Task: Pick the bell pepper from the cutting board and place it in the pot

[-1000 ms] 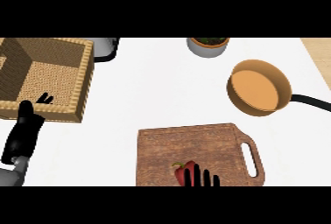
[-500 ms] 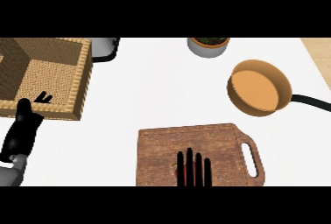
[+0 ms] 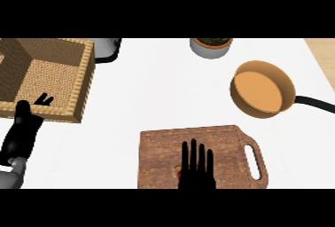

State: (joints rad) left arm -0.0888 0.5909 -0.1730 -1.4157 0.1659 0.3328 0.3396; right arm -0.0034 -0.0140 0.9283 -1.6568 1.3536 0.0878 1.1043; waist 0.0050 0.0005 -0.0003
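Your right hand (image 3: 196,170) lies flat over the bell pepper (image 3: 177,172) on the cutting board (image 3: 162,144).

At the lower centre of the frame you see the hand with its fingers (image 3: 193,153) straight and close together, pointing toward the top of the frame, not curled round anything. The pepper is almost wholly hidden beneath it, and only a red sliver shows at the hand's left edge, on the board's lower half. The board's handle slot is on its right side. The orange pot (image 3: 262,88) sits in the upper right, well apart from the board, its black handle (image 3: 315,103) running toward the right edge. Your left hand (image 3: 23,133) rests open at the left edge, fingers up, at the near rim of the wicker basket (image 3: 78,88) in the upper left.
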